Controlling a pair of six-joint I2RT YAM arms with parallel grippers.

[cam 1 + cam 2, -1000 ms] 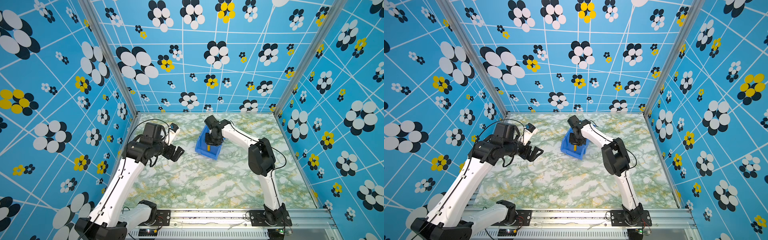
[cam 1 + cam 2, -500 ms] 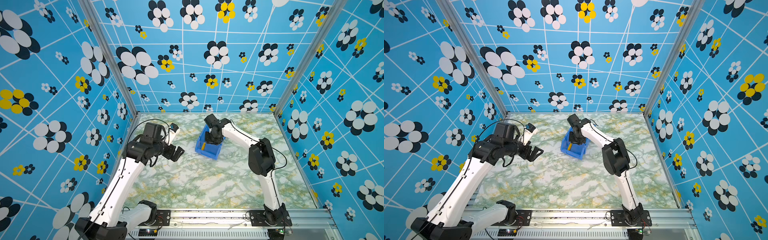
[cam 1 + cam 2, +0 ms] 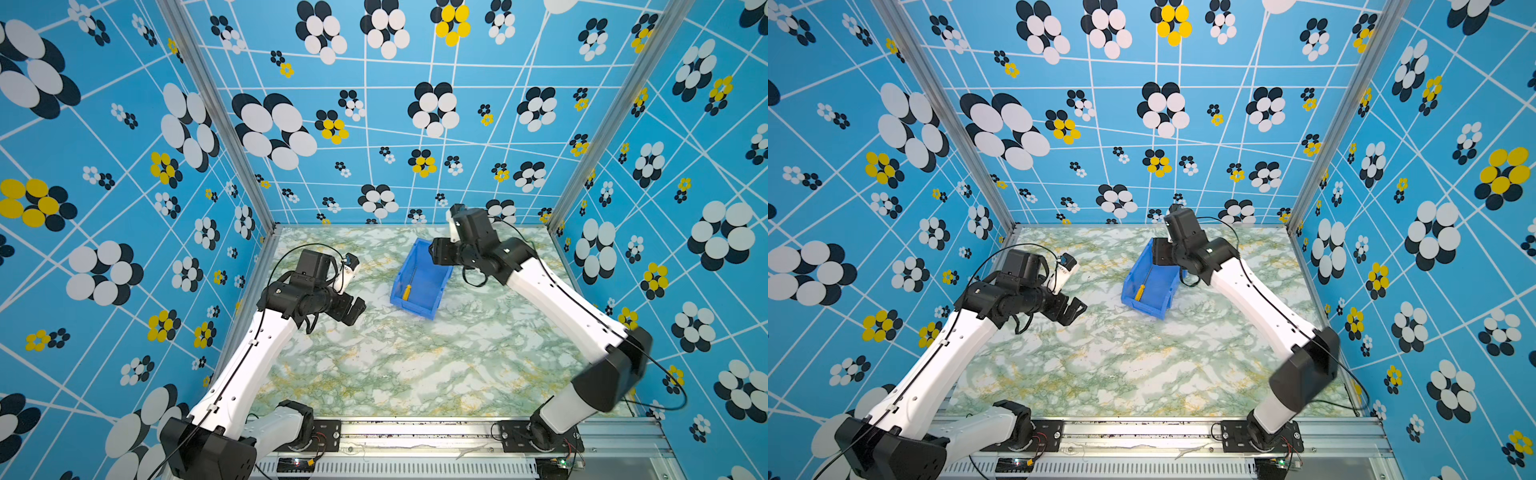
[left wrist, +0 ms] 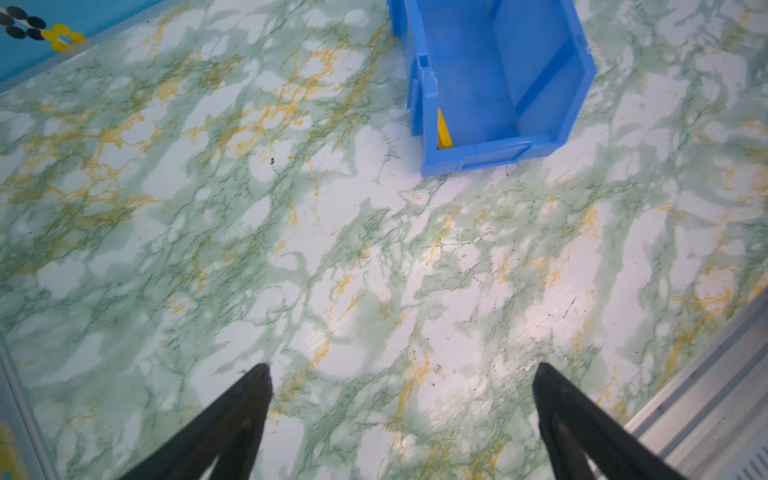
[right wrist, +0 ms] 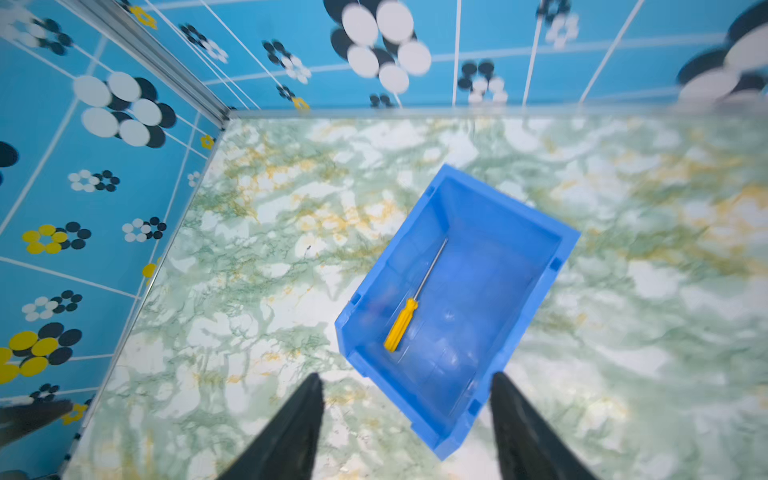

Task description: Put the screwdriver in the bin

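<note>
The screwdriver [image 5: 401, 324], with a yellow handle and thin grey shaft, lies flat on the floor of the blue bin [image 5: 519, 291], along one long wall. Both top views show the screwdriver [image 3: 407, 291] [image 3: 1140, 293] inside the bin [image 3: 413, 309] [image 3: 1144, 309]. My right gripper [image 5: 406, 376] is open and empty, hanging above the bin's far end [image 3: 438, 251] [image 3: 1160, 251]. My left gripper [image 4: 401, 365] is open and empty over bare table, left of the bin [image 3: 355, 309] [image 3: 1075, 309]. The left wrist view shows the bin [image 4: 498, 153] with a sliver of yellow handle [image 4: 444, 131].
The marbled green-and-white table [image 3: 415, 365] is enclosed by blue flower-patterned walls on three sides. A metal rail [image 3: 415, 432] carrying both arm bases runs along the front edge. The bin sits towards the back middle.
My right gripper has opened and let go of the screwdriver, which now lies in the bin. The right arm has lifted out of the bin and drawn back. The left arm has moved slightly.
</note>
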